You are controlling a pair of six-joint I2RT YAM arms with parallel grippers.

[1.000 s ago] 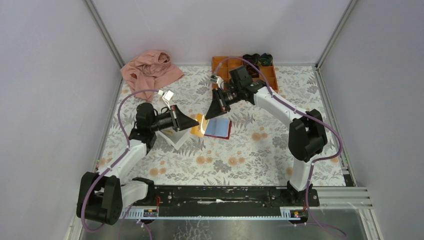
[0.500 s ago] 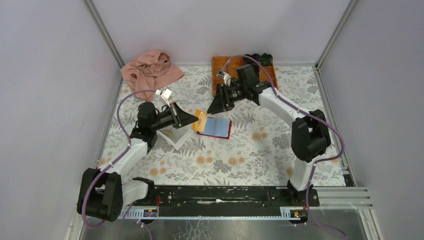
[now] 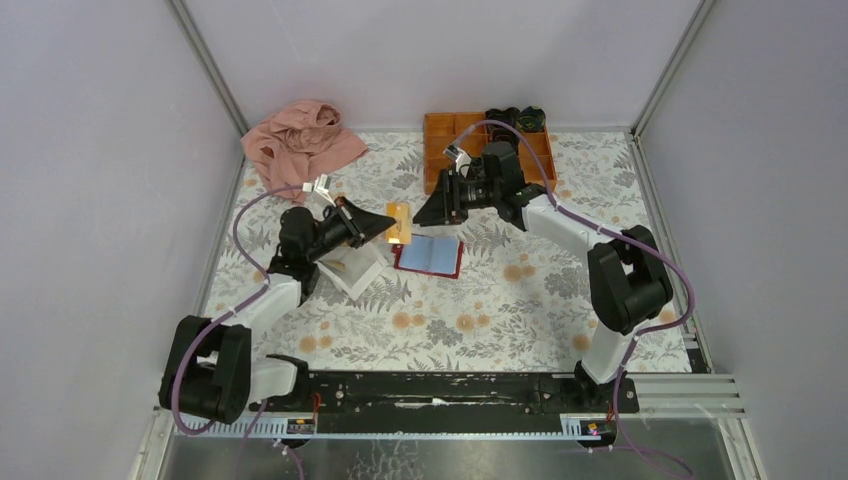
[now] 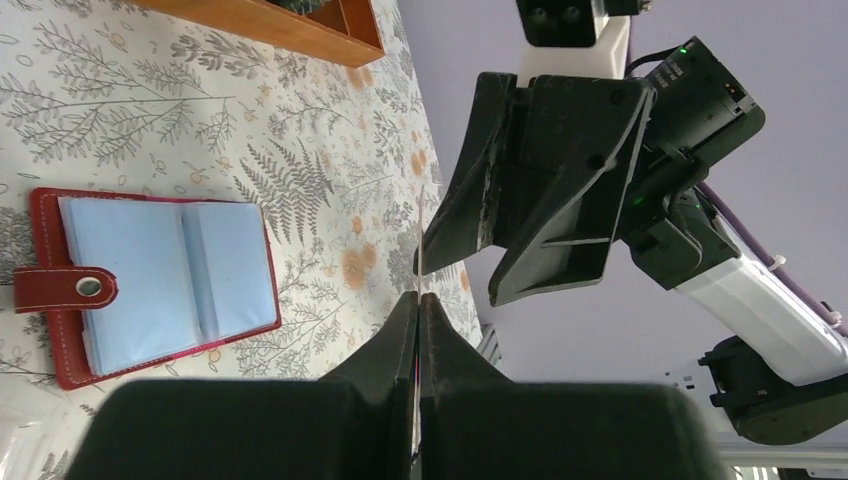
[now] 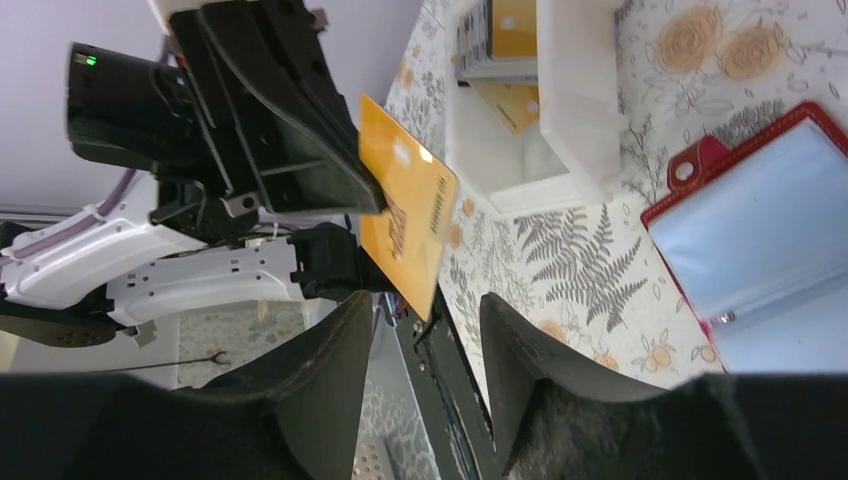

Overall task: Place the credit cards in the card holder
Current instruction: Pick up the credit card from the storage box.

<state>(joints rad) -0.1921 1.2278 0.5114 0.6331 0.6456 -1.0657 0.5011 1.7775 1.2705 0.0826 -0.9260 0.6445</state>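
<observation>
Step in hand, by my reading: carrying one credit card to card holder, which lies open on surface. Left jaws pressed together, pinching card's edge, aloft just left of holder's far corner. Right jaws spread, empty, just beyond card's free end. Next: align card with pocket slot, or pass it to right jaws.

Robot lab test cell: plain pale walls, aluminium corner posts, floral-covered table, black mounting rail.
</observation>
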